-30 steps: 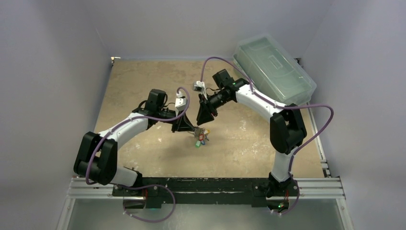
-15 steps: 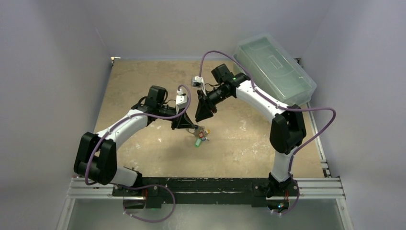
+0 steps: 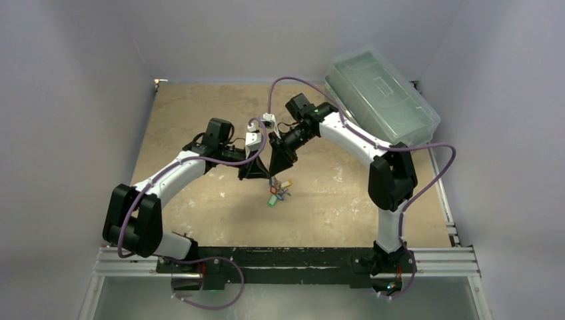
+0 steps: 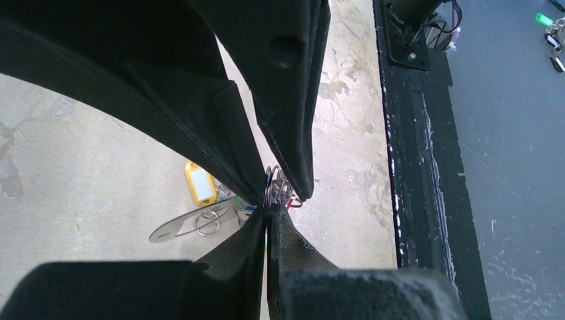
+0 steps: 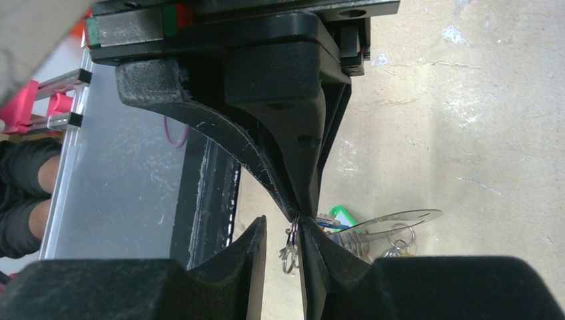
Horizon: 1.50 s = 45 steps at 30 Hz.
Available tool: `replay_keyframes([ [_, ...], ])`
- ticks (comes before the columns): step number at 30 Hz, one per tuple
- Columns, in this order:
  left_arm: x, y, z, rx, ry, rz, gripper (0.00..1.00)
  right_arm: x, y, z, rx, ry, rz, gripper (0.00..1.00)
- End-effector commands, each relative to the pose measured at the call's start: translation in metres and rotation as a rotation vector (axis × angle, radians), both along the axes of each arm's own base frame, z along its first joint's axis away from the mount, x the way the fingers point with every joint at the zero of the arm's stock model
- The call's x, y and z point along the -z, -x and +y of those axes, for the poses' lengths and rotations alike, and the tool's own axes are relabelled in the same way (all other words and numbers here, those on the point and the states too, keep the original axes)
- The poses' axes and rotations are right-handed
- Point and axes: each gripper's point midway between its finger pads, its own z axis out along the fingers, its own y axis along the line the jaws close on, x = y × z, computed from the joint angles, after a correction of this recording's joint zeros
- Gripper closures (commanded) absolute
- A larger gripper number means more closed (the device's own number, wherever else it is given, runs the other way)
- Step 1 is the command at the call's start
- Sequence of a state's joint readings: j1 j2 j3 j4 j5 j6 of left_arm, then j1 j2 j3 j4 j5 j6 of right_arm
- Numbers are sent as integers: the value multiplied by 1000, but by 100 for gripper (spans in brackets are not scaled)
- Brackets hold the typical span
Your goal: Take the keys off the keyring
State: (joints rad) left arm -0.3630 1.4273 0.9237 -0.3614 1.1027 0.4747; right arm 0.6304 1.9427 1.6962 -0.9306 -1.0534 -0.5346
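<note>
The keys [image 3: 279, 194] hang in a small bunch with coloured tags just above the table's middle. My left gripper [image 3: 266, 176] is shut on a small wire ring [image 4: 268, 188] of the bunch. My right gripper [image 3: 274, 172] meets it tip to tip and is closing, with that ring [image 5: 290, 244] hanging between its fingers [image 5: 314, 248]. The keyring [image 4: 192, 225], a flat silvery arch, hangs below with a yellow tag [image 4: 200, 183] beside it. In the right wrist view the keyring [image 5: 400, 219] sits next to a green tag [image 5: 342, 215].
A clear lidded plastic box [image 3: 381, 93] lies at the back right. A black rail [image 3: 286, 257] runs along the table's near edge and shows in the left wrist view [image 4: 413, 167]. Grey walls stand on three sides.
My right arm has moved slightly left, its fingers against the left gripper's tips over the bunch. The left gripper has barely moved. The keys still hang at the same spot.
</note>
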Motion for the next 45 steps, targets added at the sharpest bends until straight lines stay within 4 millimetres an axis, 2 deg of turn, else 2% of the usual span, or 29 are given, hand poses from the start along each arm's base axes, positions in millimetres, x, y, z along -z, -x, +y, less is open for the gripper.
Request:
replay_keyframes([
  [1, -13, -5, -5, 23, 23, -55, 100, -12, 0, 2, -17, -2, -53, 72],
  [6, -14, -5, -6, 24, 24, -54, 100, -11, -1, 2, -20, 4, -54, 85],
  [11, -13, -5, -6, 24, 24, -51, 100, -9, -1, 3, -21, 14, -53, 91],
  [14, -14, -5, -7, 25, 29, -47, 100, -9, 0, 3, -24, 7, -52, 100],
  [19, -14, -5, -7, 21, 25, -23, 100, -12, 0, 6, -6, -46, -81, 100],
  [26, -13, -1, -4, 26, 41, -23, 93, -23, -3, 7, 37, -153, -109, 100],
  [33, -15, -4, 0, 10, 59, -31, 86, -23, -3, 5, 74, -207, -103, 100],
  [45, -12, 0, 6, 19, 81, -45, 83, -27, -5, -5, 122, -279, -78, 100],
])
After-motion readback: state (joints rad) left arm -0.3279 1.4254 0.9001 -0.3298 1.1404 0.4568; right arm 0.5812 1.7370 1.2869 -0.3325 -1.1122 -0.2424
